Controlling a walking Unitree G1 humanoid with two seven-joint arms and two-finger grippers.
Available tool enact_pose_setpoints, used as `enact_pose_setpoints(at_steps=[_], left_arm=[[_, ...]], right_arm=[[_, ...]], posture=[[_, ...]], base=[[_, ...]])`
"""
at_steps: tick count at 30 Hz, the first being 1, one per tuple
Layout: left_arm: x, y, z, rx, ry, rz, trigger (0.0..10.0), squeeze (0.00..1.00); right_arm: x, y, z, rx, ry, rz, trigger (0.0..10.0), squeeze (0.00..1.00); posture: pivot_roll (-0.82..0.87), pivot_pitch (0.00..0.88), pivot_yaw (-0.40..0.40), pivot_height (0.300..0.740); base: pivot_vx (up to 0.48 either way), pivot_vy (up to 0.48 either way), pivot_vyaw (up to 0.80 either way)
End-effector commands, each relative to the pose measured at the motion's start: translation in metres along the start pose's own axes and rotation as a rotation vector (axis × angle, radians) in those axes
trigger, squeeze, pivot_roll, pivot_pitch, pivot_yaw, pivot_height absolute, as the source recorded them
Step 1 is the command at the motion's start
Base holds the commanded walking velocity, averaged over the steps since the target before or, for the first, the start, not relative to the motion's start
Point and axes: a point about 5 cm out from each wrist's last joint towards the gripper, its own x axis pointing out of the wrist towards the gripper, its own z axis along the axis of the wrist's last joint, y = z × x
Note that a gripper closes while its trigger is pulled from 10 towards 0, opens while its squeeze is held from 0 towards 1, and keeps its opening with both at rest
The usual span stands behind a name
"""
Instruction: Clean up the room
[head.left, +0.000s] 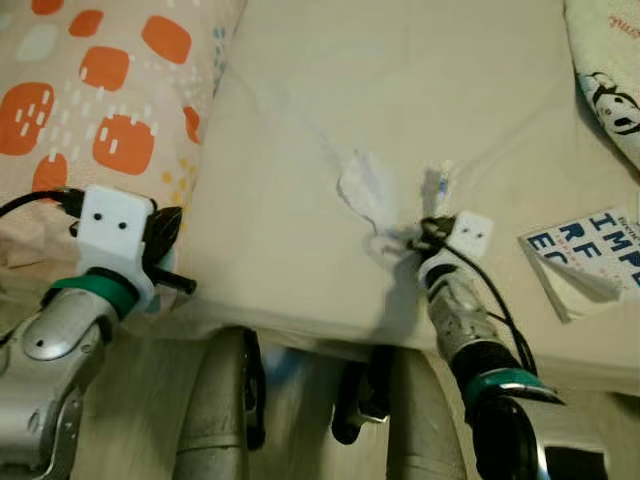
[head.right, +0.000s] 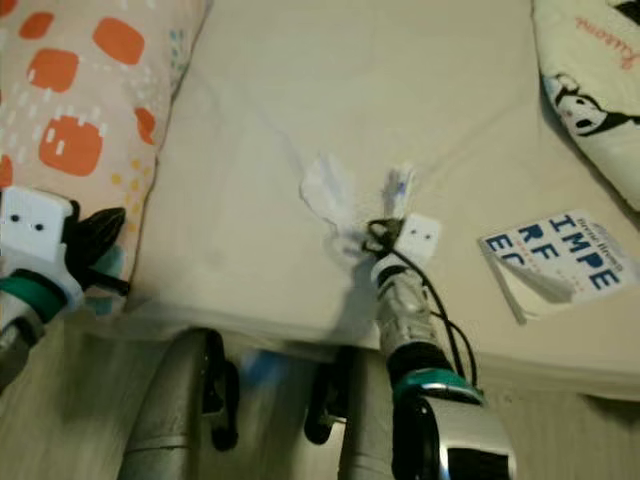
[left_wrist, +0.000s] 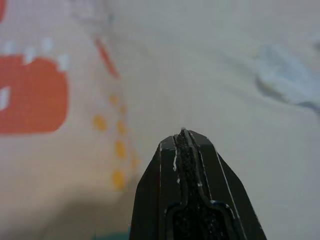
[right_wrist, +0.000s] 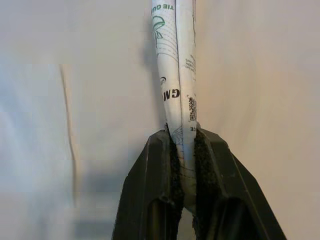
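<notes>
A folded white wrapper (right_wrist: 176, 75) with green print is pinched between the fingers of my right gripper (head.left: 425, 233), which is shut on it over the cream bed sheet (head.left: 400, 70). In the left eye view the wrapper's end (head.left: 437, 184) sticks up just beyond the gripper. A crumpled white scrap (head.left: 362, 188) lies on the sheet immediately to its left. My left gripper (head.left: 185, 283) hovers at the bed's near edge beside an orange-patterned pillow (head.left: 100, 100). Its fingers (left_wrist: 172, 170) are shut with nothing between them.
A booklet with blue letters (head.left: 590, 255) lies on the bed at the right. A panda-print blanket (head.left: 610, 85) covers the far right corner. My own legs (head.left: 215, 420) stand against the bed's front edge, with pale floor below.
</notes>
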Motion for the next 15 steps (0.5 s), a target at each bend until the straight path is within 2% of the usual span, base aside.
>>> enact_pose_setpoints(at_steps=[1,2,5,7,8,9,10,11,12,14,15], left_arm=[[0.001,-0.004,-0.008,-0.012,0.015,-0.025,10.0,0.00],[0.002,-0.005,-0.011,-0.011,0.015,-0.028,10.0,0.00],[0.003,-0.006,-0.013,-0.009,0.016,-0.030,10.0,0.00],[0.009,-0.008,-0.020,-0.001,0.012,-0.034,10.0,0.00],[0.009,-0.008,-0.020,-0.001,0.012,-0.034,10.0,0.00],[0.012,-0.010,-0.023,0.008,0.010,-0.034,10.0,0.00],[0.016,-0.011,-0.028,0.016,0.010,-0.029,10.0,0.00],[0.016,-0.011,-0.028,0.016,0.010,-0.029,10.0,0.00],[0.019,-0.012,-0.032,0.019,0.012,-0.027,10.0,0.00],[0.021,-0.012,-0.035,0.020,0.013,-0.026,10.0,0.00],[0.023,-0.014,-0.038,0.008,0.012,-0.024,10.0,0.00]], right_arm=[[-0.009,-0.010,-0.004,0.041,-0.023,0.002,0.0,0.00],[-0.015,-0.010,-0.002,0.040,-0.051,0.030,0.0,0.00],[-0.019,-0.009,-0.002,0.036,-0.064,0.048,0.0,0.00],[-0.033,-0.002,-0.006,0.015,-0.073,0.118,0.0,0.00],[-0.033,-0.002,-0.006,0.015,-0.073,0.118,0.0,0.00],[-0.041,0.004,-0.009,-0.005,-0.070,0.176,10.0,0.00],[-0.049,0.012,-0.011,-0.039,-0.078,0.249,10.0,0.00],[-0.049,0.012,-0.011,-0.039,-0.078,0.249,10.0,0.00],[-0.056,0.019,-0.013,-0.060,-0.082,0.310,10.0,0.00],[-0.061,0.023,-0.014,-0.068,-0.083,0.348,10.0,0.00],[-0.065,0.026,-0.016,-0.079,-0.086,0.373,10.0,0.00]], posture=[[0.16,0.329,-0.015,0.616],[0.15,0.305,-0.018,0.616],[0.14,0.293,-0.019,0.616],[0.11,0.226,-0.023,0.616],[0.11,0.226,-0.023,0.616],[0.09,0.195,-0.023,0.616],[0.08,0.166,-0.023,0.616],[0.08,0.166,-0.023,0.616],[0.07,0.146,-0.025,0.616],[0.07,0.140,-0.025,0.616],[0.07,0.106,-0.029,0.616]], base=[[0.000,0.000,0.00],[0.000,0.000,0.00],[0.000,0.000,0.00],[0.000,0.000,0.00],[0.000,0.000,0.00],[0.000,0.000,0.00],[0.000,0.000,0.00],[0.000,0.000,0.00],[0.000,0.000,0.00],[0.000,0.000,0.00],[0.000,0.000,0.00]])
